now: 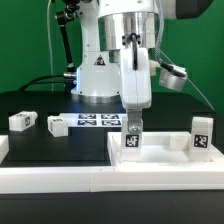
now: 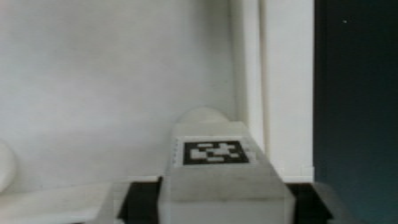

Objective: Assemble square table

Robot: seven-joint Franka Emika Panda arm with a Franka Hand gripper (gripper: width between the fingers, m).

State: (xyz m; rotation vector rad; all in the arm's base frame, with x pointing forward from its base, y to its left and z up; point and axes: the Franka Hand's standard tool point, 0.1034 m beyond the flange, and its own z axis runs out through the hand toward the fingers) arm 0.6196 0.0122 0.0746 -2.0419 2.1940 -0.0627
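Note:
The square table top [image 1: 160,166] is a white tray with a raised rim, lying at the front in the exterior view. My gripper [image 1: 133,112] is shut on a white tagged leg [image 1: 132,137] and holds it upright at the top's near left corner. In the wrist view the leg [image 2: 217,165] sits between my dark fingers [image 2: 143,200], over the white top [image 2: 107,90] and close to its rim. Another leg [image 1: 203,136] stands upright at the top's right side. Two loose legs [image 1: 22,121] [image 1: 57,125] lie on the black table at the exterior view's left.
The marker board [image 1: 99,121] lies flat behind the held leg, in front of the robot base [image 1: 98,75]. A long white rail [image 1: 50,178] edges the black surface at the front left. In the wrist view the black surface [image 2: 356,100] runs beside the top.

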